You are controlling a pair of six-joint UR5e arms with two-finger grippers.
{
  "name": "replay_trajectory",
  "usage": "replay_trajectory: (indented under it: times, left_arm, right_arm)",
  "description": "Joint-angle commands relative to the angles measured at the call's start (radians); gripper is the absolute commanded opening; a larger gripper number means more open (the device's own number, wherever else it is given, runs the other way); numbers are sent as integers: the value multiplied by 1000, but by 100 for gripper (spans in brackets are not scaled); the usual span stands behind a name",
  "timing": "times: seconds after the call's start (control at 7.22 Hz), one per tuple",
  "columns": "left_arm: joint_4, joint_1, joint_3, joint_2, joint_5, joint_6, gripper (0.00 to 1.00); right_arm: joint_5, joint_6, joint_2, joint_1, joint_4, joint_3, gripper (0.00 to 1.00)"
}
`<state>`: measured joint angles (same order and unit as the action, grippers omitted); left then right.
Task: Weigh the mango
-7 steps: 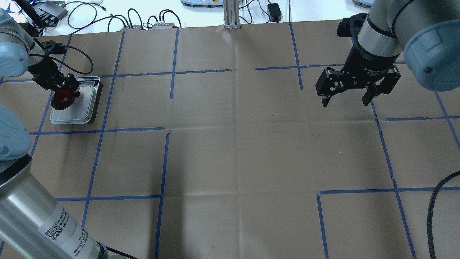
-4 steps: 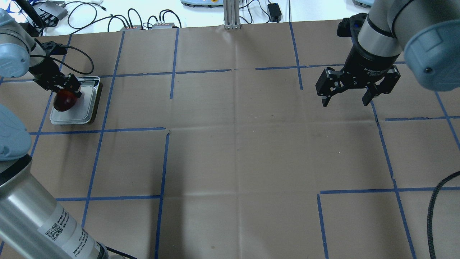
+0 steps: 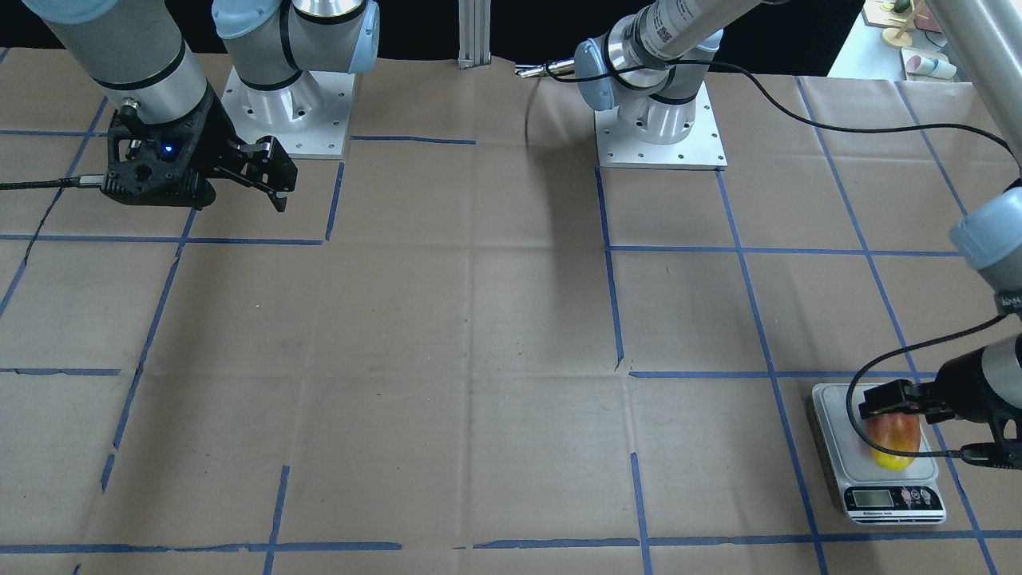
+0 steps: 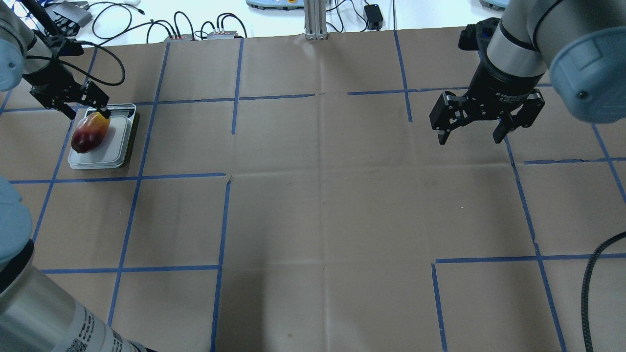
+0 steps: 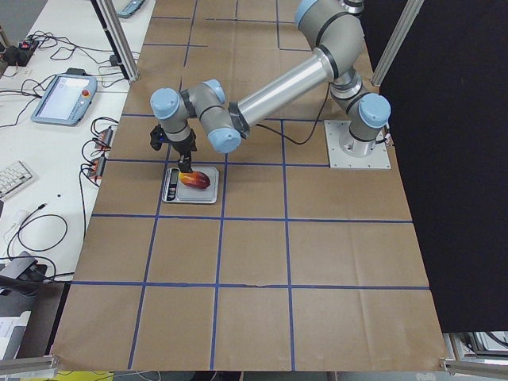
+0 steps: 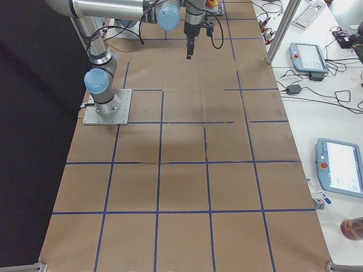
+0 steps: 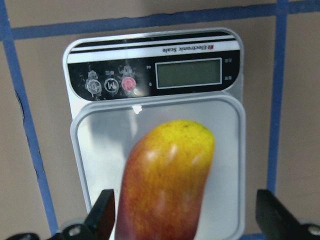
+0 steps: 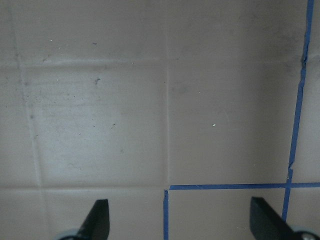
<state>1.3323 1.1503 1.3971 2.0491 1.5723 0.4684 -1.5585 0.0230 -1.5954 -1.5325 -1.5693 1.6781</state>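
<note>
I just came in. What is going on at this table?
The robot is weighing a mango. The fruit lies on a small scale on the robot's left side. The left gripper hangs open just over it, fingers clear of the fruit. The right gripper hangs open far away, holding nothing. The display shows no readable digits.

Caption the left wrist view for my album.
Red-and-yellow mango lying on an electronic scale, framed by the open left gripper.
</note>
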Motion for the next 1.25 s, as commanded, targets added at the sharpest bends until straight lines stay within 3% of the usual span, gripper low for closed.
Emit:
replay_trajectory:
  times: [0.0, 0.55, 1.11]
  left_arm:
    - [16, 138, 94, -175, 0, -167, 100]
    - [100, 380, 102, -289, -1, -451, 100]
    - [100, 424, 109, -306, 5, -450, 100]
  right_arm:
    - [0, 0, 0, 0, 0, 0, 100]
    - [0, 0, 0, 0, 0, 0, 100]
    - [0, 0, 0, 0, 0, 0, 100]
